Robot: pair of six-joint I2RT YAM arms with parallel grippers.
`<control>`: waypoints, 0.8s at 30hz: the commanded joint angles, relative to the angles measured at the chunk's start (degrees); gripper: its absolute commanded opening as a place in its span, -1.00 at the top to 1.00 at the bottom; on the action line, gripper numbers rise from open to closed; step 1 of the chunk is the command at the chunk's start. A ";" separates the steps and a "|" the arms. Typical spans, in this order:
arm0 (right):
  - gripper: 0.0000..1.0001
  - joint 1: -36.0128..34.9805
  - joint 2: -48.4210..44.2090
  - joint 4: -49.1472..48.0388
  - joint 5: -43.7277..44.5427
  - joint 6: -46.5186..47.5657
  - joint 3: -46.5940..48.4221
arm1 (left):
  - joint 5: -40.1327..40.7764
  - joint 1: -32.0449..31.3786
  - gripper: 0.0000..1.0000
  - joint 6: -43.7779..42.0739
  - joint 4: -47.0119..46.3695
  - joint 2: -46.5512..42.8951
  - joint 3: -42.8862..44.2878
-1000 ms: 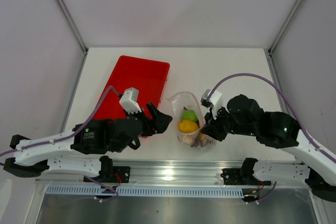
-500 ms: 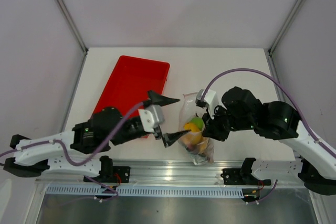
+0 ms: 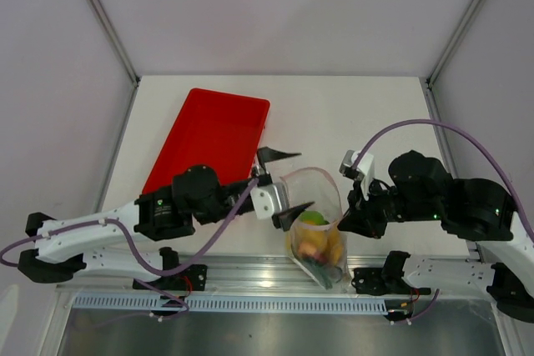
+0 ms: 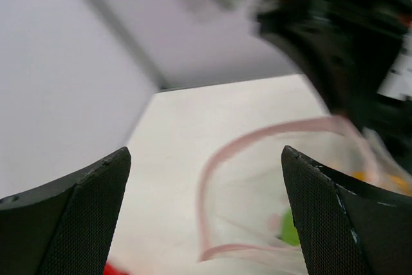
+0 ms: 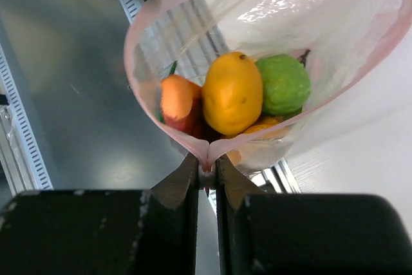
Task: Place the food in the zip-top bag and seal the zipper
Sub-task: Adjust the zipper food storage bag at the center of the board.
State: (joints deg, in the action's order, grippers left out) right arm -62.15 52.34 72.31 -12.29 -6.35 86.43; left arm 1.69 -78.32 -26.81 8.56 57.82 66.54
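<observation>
The clear zip-top bag (image 3: 315,206) hangs over the table's near edge with its mouth gaping. My right gripper (image 3: 344,224) is shut on one end of the pink zipper (image 5: 207,156). Food lies inside: a yellow mango (image 5: 232,93), a green lime (image 5: 283,85) and an orange piece (image 5: 178,100). My left gripper (image 3: 286,183) stands wide open just left of the bag's mouth. In the left wrist view the zipper (image 4: 207,185) loops between the left gripper's (image 4: 206,220) spread fingers without touching them, and the lime (image 4: 290,230) shows through the plastic.
A red tray (image 3: 213,127) lies on the table at the left rear, behind the left arm. The metal rail (image 3: 250,273) runs along the near edge, under the hanging bag. White walls and frame posts close in the table.
The left gripper opened fully, turned on its side and moved right up to the bag's mouth. The right gripper carried the bag rightward and nearer, so it now hangs over the rail.
</observation>
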 commanded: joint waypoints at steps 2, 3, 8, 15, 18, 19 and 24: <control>1.00 -0.34 -2.76 -2.26 3.77 -5.59 -3.28 | 20.35 2.03 -0.99 7.34 -9.71 -1.66 2.08; 1.00 -0.34 -3.38 -2.79 4.29 -6.04 -5.03 | 22.28 3.25 -0.99 10.17 -7.09 -0.88 3.23; 1.00 -0.34 -6.19 -5.78 4.74 -7.27 -8.82 | 21.87 7.21 -0.96 24.58 11.01 4.13 13.95; 1.00 -0.34 -5.05 -3.15 2.89 -5.52 -7.69 | -11.32 10.56 -0.99 8.91 9.14 1.70 8.80; 1.00 -0.34 -5.05 -2.44 2.89 -5.25 -5.84 | -21.88 11.26 -0.99 3.70 0.59 -1.05 4.12; 1.00 -0.34 -5.14 -2.27 2.89 -5.17 -5.49 | -24.69 11.35 -0.99 2.47 2.58 -0.44 7.78; 1.00 -0.34 -4.70 -2.09 2.80 -4.64 -3.03 | -38.24 11.35 -0.99 1.93 10.69 8.26 17.12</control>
State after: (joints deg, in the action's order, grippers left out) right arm -62.19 47.72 70.46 -9.32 -11.90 80.12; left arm -22.65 -67.37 -21.61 18.61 63.24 78.24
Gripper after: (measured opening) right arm 0.134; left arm 0.994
